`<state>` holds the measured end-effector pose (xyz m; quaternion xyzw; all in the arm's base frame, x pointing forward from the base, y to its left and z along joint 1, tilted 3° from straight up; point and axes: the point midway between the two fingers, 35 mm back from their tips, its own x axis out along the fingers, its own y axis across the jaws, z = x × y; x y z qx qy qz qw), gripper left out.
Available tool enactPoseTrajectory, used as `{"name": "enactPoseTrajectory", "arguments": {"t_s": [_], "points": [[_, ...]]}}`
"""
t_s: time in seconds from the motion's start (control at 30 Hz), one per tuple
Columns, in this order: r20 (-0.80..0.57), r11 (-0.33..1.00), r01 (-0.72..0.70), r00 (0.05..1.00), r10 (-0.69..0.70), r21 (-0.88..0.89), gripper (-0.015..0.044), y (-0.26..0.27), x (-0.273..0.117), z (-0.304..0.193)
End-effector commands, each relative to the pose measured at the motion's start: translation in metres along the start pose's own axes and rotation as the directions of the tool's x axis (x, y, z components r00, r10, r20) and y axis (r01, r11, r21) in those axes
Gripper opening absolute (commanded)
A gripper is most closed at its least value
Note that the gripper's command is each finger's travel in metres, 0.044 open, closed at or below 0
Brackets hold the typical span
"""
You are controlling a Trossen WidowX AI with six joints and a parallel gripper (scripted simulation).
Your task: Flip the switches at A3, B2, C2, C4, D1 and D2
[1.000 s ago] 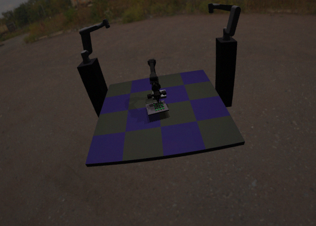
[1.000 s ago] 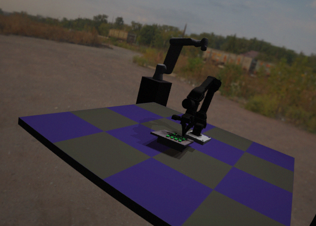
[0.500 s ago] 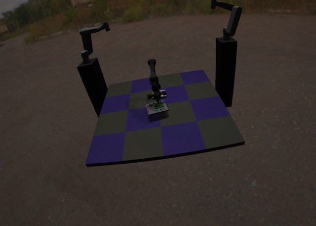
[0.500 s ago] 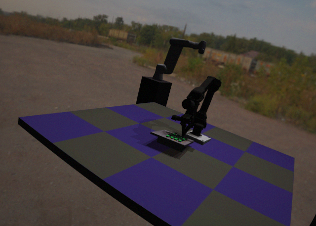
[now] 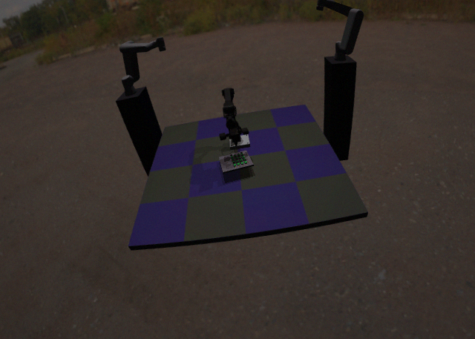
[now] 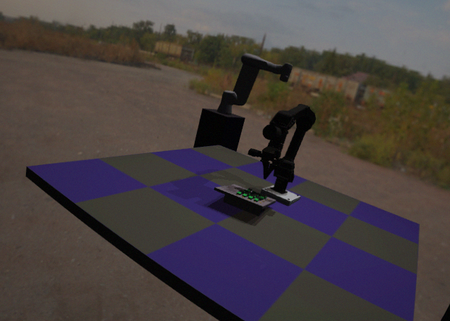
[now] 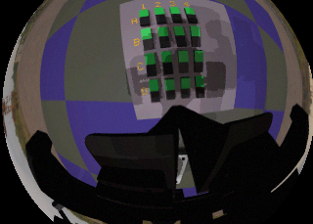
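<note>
The switch panel (image 5: 226, 165) (image 6: 226, 189) (image 7: 222, 101) stands raised above the table. In the wrist view its rows A to D and columns 1 to 4 show. Each switch has a green far half and a black near half. Those at A3 (image 7: 175, 15), B2 (image 7: 163, 37), C2 (image 7: 167, 63), C4 (image 7: 198, 61), D1 (image 7: 155, 89) and D2 (image 7: 170, 88) are all in sight. Which end of each is raised I cannot tell surely. My gripper (image 6: 266, 176) (image 7: 176, 110) is shut and empty, clear above the panel's arm-side edge, touching no switch.
The arm's white base plate (image 5: 244, 140) (image 6: 293, 197) stands close behind the panel. Two dark pedestals (image 5: 139, 126) (image 5: 339, 105), each bearing another arm, stand beyond the chequered table (image 5: 214, 213) (image 6: 218, 252). Shadows fall across the panel's right side in the wrist view.
</note>
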<state>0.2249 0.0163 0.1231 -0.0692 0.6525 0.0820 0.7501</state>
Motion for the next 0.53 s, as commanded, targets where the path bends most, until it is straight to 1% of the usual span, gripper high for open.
{"name": "enactPoseTrajectory", "arguments": {"t_s": [0.0,0.1,0.5], "points": [[0.01,1.0,0.003,1.0,-0.003,-0.005,0.0,-0.006,-0.008,0.034],[0.009,1.0,0.0,1.0,0.0,-0.002,0.0,-0.01,-0.009,0.06],[0.009,1.0,0.0,1.0,0.0,-0.002,0.0,-0.01,-0.009,0.062]]}}
